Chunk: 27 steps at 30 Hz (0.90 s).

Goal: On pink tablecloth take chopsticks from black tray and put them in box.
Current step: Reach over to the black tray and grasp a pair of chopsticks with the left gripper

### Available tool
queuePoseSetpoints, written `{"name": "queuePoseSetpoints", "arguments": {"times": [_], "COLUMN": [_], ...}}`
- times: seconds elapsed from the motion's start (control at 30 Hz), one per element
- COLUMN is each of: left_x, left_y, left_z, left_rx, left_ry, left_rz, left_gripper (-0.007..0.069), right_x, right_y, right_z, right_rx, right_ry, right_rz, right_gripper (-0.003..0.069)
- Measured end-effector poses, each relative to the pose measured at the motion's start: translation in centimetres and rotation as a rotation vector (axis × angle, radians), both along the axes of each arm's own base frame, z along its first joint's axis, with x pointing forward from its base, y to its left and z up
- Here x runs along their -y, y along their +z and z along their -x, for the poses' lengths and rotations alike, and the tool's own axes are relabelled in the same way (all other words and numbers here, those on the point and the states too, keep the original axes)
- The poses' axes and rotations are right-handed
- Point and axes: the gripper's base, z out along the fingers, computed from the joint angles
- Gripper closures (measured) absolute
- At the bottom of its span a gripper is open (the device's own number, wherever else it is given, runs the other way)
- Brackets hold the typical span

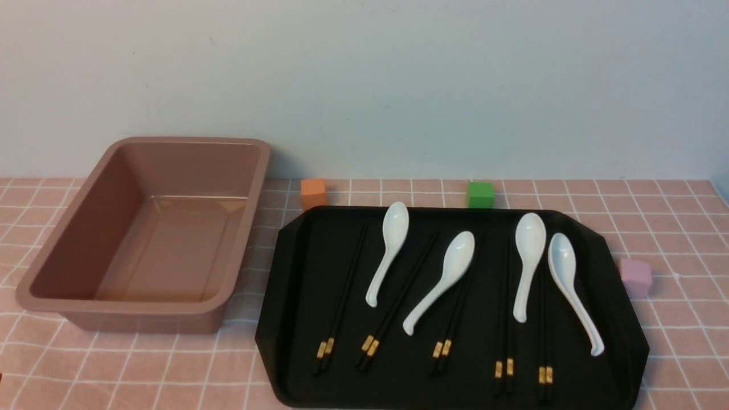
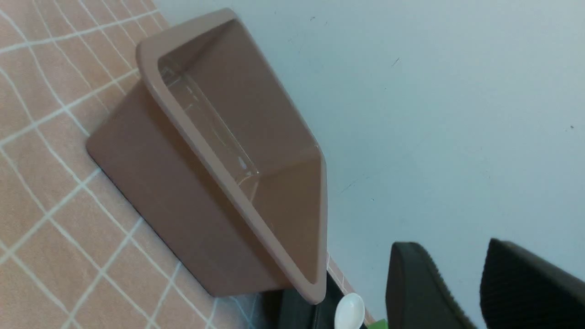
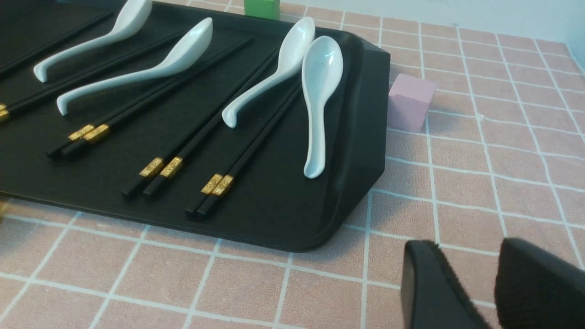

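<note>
In your front view, the deep brownish-pink plastic box (image 1: 142,322) sits at the left on the pink tablecloth (image 1: 672,228) with its grid of thin white lines. Just to its right lies the flat matte black tray (image 1: 307,256) with clipped corners. Five pairs of long black chopsticks (image 1: 342,299) lie on the tray, gold-banded ends toward the near edge, with four white ceramic spoons (image 1: 396,222) among them. An orange cube (image 1: 313,193) and a green cube (image 1: 480,195) stand just past the tray's far edge. A pale pink cube (image 1: 635,277) stands just off the tray's right side.

In your left wrist view, the left gripper (image 2: 452,256) is released: its dark fingers stand apart and grasp nothing. It is close to the box (image 2: 183,196), with one spoon's bowl showing past the box's corner.

In your right wrist view, the right gripper (image 3: 464,256) is likewise spread and holds nothing. It hangs over the tablecloth near the tray's near right corner (image 3: 274,214), apart from the chopsticks (image 3: 160,167) lying there.
</note>
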Motion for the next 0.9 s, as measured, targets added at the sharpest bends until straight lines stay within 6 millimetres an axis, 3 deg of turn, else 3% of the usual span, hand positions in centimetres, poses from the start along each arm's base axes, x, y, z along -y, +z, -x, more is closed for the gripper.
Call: {"name": "queuePoseSetpoints", "arguments": {"times": [0.1, 0.17, 0.27, 0.33, 0.43, 0.5, 0.53, 0.63, 0.67, 0.7, 0.77, 0.9], "left_x": [0.3, 0.9, 1.7, 2.1, 2.6, 2.7, 3.1, 4.0, 5.3, 5.7, 9.0, 15.4], "left_y": [2.0, 5.4, 8.5, 9.4, 9.6, 9.4, 9.2, 8.0, 7.1, 7.2, 5.9, 5.1], "left_z": [0.4, 0.6, -1.0, -2.5, -6.5, -8.1, -10.6, -13.9, -16.1, -16.4, -18.8, -20.8], "left_rx": [0.026, 0.005, -0.187, -0.330, -0.598, -0.669, -0.730, -0.821, -0.875, -0.872, -0.926, -0.930], "left_ry": [-0.033, -0.095, -0.229, -0.331, -0.550, -0.611, -0.674, -0.754, -0.824, -0.839, -0.945, -1.065], "left_rz": [-0.026, -0.137, -0.318, -0.400, -0.502, -0.510, -0.522, -0.554, -0.594, -0.611, -0.687, -0.856], "left_gripper": [0.0436, 0.0508, 0.0586, 0.0614, 0.0636, 0.0636, 0.0636, 0.0636, 0.0636, 0.0636, 0.0636, 0.0636], "right_x": [0.0, 0.0, 0.0, 0.0, 0.0, 0.0, 0.0, 0.0, 0.0, 0.0, 0.0, 0.0], "right_y": [0.0, 0.0, 0.0, 0.0, 0.0, 0.0, 0.0, 0.0, 0.0, 0.0, 0.0, 0.0], "right_z": [0.0, 0.0, 0.0, 0.0, 0.0, 0.0, 0.0, 0.0, 0.0, 0.0, 0.0, 0.0], "right_rx": [0.000, 0.000, 0.000, 0.000, 0.000, 0.000, 0.000, 0.000, 0.000, 0.000, 0.000, 0.000], "right_ry": [0.000, 0.000, 0.000, 0.000, 0.000, 0.000, 0.000, 0.000, 0.000, 0.000, 0.000, 0.000], "right_rz": [0.000, 0.000, 0.000, 0.000, 0.000, 0.000, 0.000, 0.000, 0.000, 0.000, 0.000, 0.000], "right_gripper": [0.0419, 0.0419, 0.0419, 0.0419, 0.0419, 0.0419, 0.0419, 0.0419, 0.0419, 0.0419, 0.0419, 0.0419]}}
